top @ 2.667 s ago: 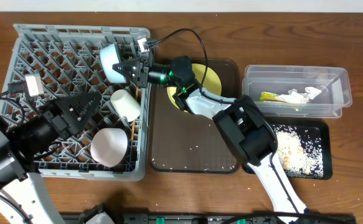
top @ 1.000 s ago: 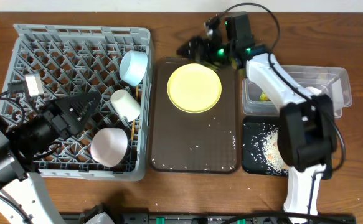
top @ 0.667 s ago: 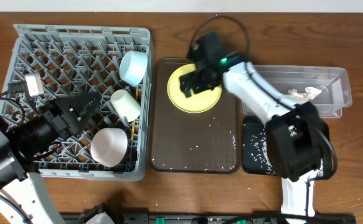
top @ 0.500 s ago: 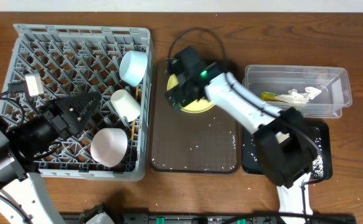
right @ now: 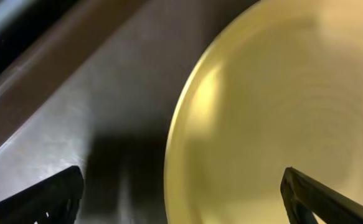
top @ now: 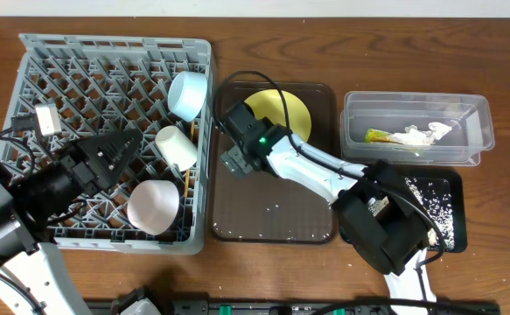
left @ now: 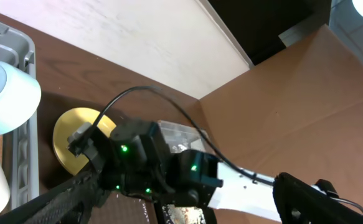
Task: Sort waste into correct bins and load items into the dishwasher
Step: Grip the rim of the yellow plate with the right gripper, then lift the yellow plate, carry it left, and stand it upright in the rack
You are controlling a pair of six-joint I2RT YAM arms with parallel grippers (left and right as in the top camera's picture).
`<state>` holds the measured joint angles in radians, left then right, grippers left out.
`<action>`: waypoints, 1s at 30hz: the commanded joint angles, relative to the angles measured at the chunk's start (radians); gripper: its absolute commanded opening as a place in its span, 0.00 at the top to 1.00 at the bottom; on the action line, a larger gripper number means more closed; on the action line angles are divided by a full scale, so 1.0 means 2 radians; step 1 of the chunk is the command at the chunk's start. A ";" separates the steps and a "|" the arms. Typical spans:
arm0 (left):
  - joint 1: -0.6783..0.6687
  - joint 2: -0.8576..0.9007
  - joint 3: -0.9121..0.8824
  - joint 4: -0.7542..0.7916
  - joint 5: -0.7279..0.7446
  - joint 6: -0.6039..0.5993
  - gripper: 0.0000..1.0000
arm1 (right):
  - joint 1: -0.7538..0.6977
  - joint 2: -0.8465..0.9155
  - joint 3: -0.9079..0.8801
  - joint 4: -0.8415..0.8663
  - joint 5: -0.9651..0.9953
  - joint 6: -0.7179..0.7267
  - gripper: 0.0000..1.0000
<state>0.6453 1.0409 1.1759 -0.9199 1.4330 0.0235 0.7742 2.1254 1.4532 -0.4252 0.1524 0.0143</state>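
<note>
Plate: the pale yellow plate [top: 288,112] lies flat at the far end of the brown serving tray [top: 272,219], where it was a second ago. It is the only dish I can see outside the rack.
Right gripper: my right gripper [top: 235,161] sits low over the serving tray, at the plate's near-left rim. In the wrist view the rim fills the frame and the fingertips [right: 56,199] are spread wide with the rim between them.
What changed: under three seconds ago this arm held the light blue cup [top: 187,94] at the rack. It has since let go, swung behind the tray and come across the plate to this edge.
Cup: tipped on its side at the right edge of the grey dish rack [top: 62,70], free of the gripper.
Left gripper: my left gripper [top: 115,153] hovers over the rack, unmoved. Its jaws are set wide open.
Bins: the wrapper [top: 379,136] and tissue [top: 429,131] lie in the clear tub [top: 478,131], and the crumbs [top: 429,206] in the black tray [top: 458,236].
Meaning: the cup looks done and the plate is next, I judge. A thin rim lying flat on the tray will be awkward to pinch.
</note>
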 commanded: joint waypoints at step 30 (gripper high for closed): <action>0.001 -0.001 0.003 -0.001 0.003 0.003 0.09 | -0.021 -0.118 -0.046 0.015 -0.121 0.088 0.99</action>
<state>0.6453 1.0409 1.1759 -0.9199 1.4330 0.0235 0.7589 2.0190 1.3445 -0.4244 0.0891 0.1539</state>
